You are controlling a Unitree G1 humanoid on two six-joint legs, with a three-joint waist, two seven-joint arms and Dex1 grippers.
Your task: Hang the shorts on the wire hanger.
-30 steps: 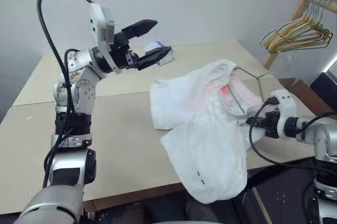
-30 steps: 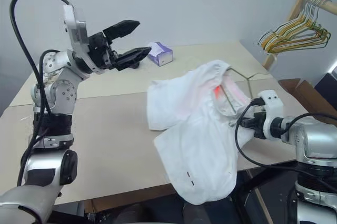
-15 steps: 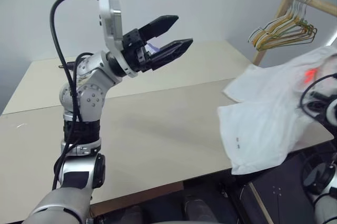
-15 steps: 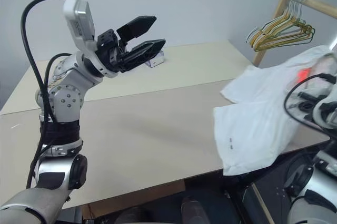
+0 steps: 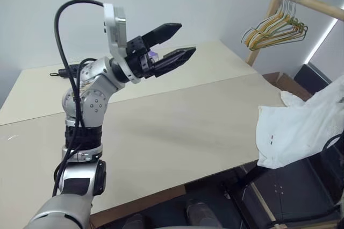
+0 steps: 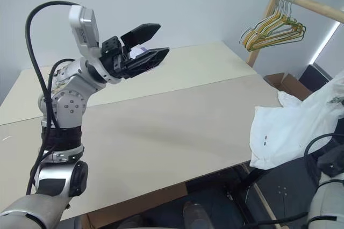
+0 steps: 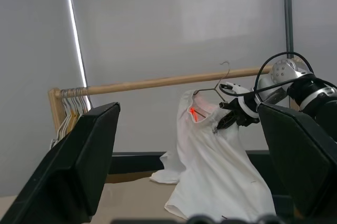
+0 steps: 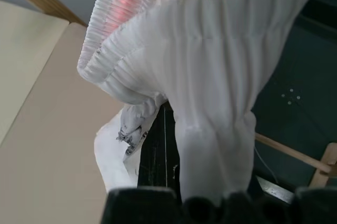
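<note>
The shorts (image 5: 301, 127) are no longer lying across the tabletop (image 5: 177, 132): a second ago they were spread over its right half with the wire hanger (image 7: 213, 88) threaded in the waistband, and now they are hanging in the air off the tabletop's right edge, with only a lower fold trailing over that corner. The right gripper (image 7: 231, 116) is carrying them out to the right and upward; its jaws are clamped shut at the waistband, apparently on the wire there, and the hanger's hook is standing up just in front of the wooden rail (image 7: 158, 82). The left gripper (image 5: 172, 43) is hovering above the tabletop's far side with its jaws wide apart, holding nothing. Since the cloth is already draping from the hanger, the threading looks done, and the remaining step is probably hooking it over the rail, near the bunch of hangers (image 5: 274, 27).
</note>
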